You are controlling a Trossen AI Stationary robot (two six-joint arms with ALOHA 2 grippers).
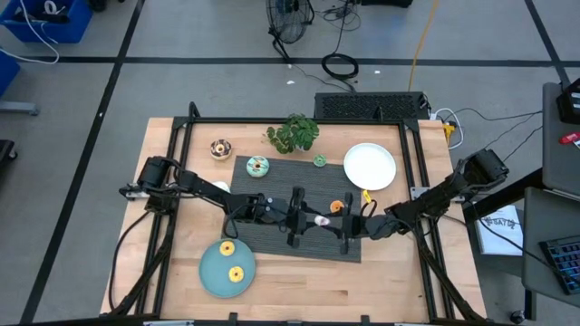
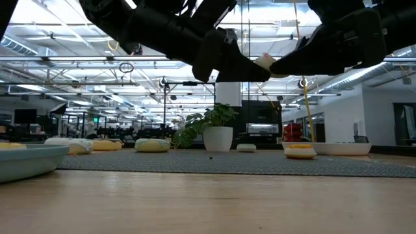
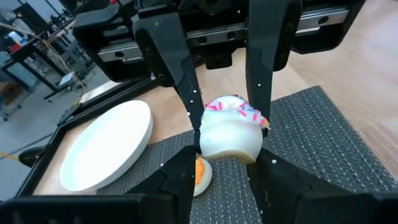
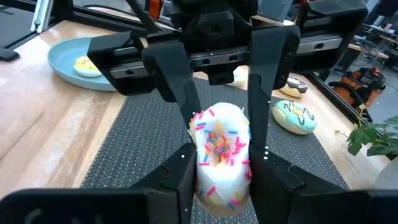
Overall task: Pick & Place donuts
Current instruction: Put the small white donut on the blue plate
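A white-iced donut (image 1: 320, 218) with coloured sprinkles hangs above the dark mat (image 1: 272, 195) at the table's middle. My left gripper (image 1: 312, 218) reaches it from the left and my right gripper (image 1: 332, 221) from the right, both shut on it. An orange donut (image 1: 337, 206) and a teal-iced donut (image 1: 257, 166) lie flat on the mat. A brown donut (image 1: 220, 148) lies on the wood at the far left. Two yellow donuts (image 1: 227, 248) (image 1: 236, 273) lie on the teal plate (image 1: 210, 272). My left gripper pinches two opposite sides of the donut's plain cream body (image 3: 210, 149) between its two fingers (image 3: 180, 171). The fingers come nearly level from the table's left. The donut is lifted clear of the mat. My right gripper pinches two opposite sides of the donut's rim (image 4: 202, 168) between its two fingers (image 4: 181, 174), nearly level from the table's right. The sprinkled face and the hole (image 4: 221, 149) are turned toward this wrist. The donut (image 2: 263, 63) hangs clear of the mat.
A white plate (image 1: 370, 167) sits at the far right of the mat, a potted plant (image 1: 293, 133) at the far middle, and a small green donut (image 1: 319, 160) beside it. Bare wood runs along the near edge, right of the teal plate.
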